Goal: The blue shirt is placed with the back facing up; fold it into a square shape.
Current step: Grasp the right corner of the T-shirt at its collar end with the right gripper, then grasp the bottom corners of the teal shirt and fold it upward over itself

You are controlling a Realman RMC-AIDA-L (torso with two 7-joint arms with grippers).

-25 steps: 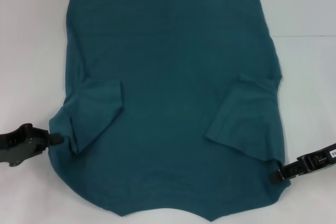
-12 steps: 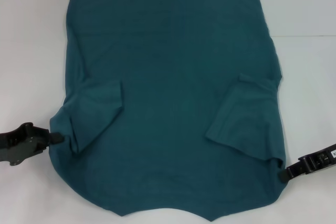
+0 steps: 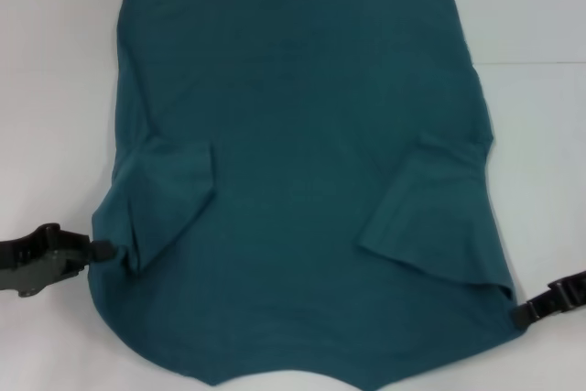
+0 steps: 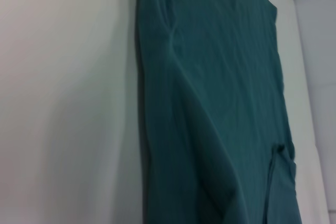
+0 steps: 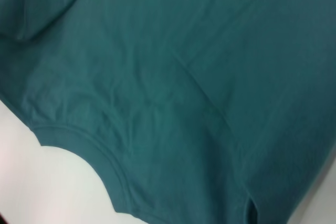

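Observation:
The blue shirt [image 3: 302,153] lies flat on the white table, plain side up, with both sleeves folded inward onto the body. My left gripper [image 3: 103,249] is shut on the shirt's left edge beside the folded sleeve [image 3: 169,194]. At the near right corner of the cloth, my right gripper [image 3: 520,311] is pinching the edge, which is drawn out to a point. The left wrist view shows the blue shirt [image 4: 210,77] running along the table. In the right wrist view the blue shirt [image 5: 184,77] fills the picture, with its ribbed neckline [image 5: 105,156] curving over the white surface.
White table [image 3: 55,89] surrounds the shirt on both sides. A seam line [image 3: 536,63] crosses the table at the far right. The shirt's near edge reaches the bottom of the head view.
Both grippers have moved slightly nearer to me. The right one has also moved outward, drawing the shirt's near right corner with it. The left edge has shifted slightly.

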